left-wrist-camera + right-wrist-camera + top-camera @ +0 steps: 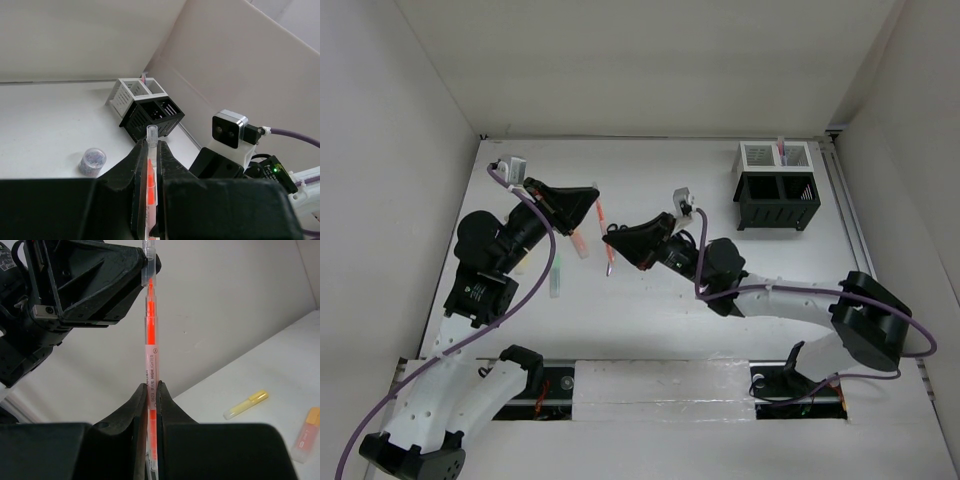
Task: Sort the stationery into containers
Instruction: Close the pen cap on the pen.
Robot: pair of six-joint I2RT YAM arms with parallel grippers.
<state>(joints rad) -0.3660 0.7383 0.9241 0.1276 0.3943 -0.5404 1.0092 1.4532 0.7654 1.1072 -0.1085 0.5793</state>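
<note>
**Top external view.** The left claw [590,200] and the right claw [612,240] are both closed narrowly on one slim orange-red highlighter pen [603,222]. They hold it above the white desk [650,170], left of centre. A pale green highlighter [557,275] lies on the desk beside the left arm. The black mesh organiser [777,203] stands at the far right. The white mesh compartment box [760,155] touches its far side, and a thin pink-red pen [781,147] stands upright in that box.

**Left wrist view.** The left claw's fingers pinch the orange-red highlighter pen just below its clear cap, which juts beyond the fingertips. A small round clear pot of purplish bits [93,161] sits on the desk to the left, well apart from the two mesh containers.

**Right wrist view.** The right claw's fingers clamp the labelled barrel of the orange-red highlighter pen. The pen runs straight up to the left claw, which grips the capped end. A yellow highlighter [246,405] and a pink-bodied highlighter with an orange cap [306,434] lie on the desk to the right, apart from each other.
</note>
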